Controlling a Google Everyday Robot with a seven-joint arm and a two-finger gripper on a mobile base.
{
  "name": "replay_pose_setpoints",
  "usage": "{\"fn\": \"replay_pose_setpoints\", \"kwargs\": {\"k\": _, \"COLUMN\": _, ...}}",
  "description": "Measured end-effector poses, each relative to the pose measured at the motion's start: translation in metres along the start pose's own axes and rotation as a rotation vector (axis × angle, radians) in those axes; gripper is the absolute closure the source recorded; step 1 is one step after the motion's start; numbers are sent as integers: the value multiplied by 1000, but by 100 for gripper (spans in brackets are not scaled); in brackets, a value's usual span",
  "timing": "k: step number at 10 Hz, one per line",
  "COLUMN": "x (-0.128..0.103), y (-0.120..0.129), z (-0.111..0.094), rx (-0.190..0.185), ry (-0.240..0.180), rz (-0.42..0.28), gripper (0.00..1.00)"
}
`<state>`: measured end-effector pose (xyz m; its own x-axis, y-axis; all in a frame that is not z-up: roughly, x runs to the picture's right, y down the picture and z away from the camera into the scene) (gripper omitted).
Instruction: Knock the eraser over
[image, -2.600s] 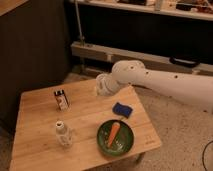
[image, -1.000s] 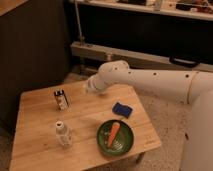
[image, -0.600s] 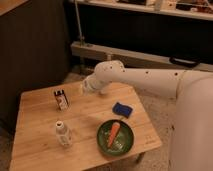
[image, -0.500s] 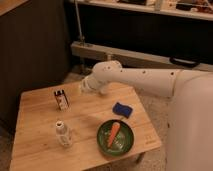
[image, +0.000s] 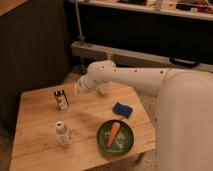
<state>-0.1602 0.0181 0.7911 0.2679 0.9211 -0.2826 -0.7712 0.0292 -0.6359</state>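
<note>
The eraser (image: 61, 99) stands upright near the table's (image: 35, 150) back left. The gripper (image: 80, 89) hovers just beside it, near its top; whether it's open I can't tell. A bottle (image: 62, 134) stands nearer me.

Smooth cream-white arm (image: 137, 80), bulky rounded shell, dark screw dots; pale claw (image: 80, 90) near the eraser (image: 61, 99).

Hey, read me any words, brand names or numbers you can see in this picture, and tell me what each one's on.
Nothing here can be read as text.
Eraser: the white-and-orange label on its face has print too blurred to read.
Small white bottle: no legible marking.
Tool, just right of the eraser above the table: no lettering visible on it or on the white arm.
</note>
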Motion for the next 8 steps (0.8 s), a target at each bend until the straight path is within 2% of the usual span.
{"fn": "replay_pose_setpoints", "kwargs": {"k": 8, "x": -17, "y": 8, "z": 22, "rx": -18, "ry": -6, "rz": -10, "gripper": 100}}
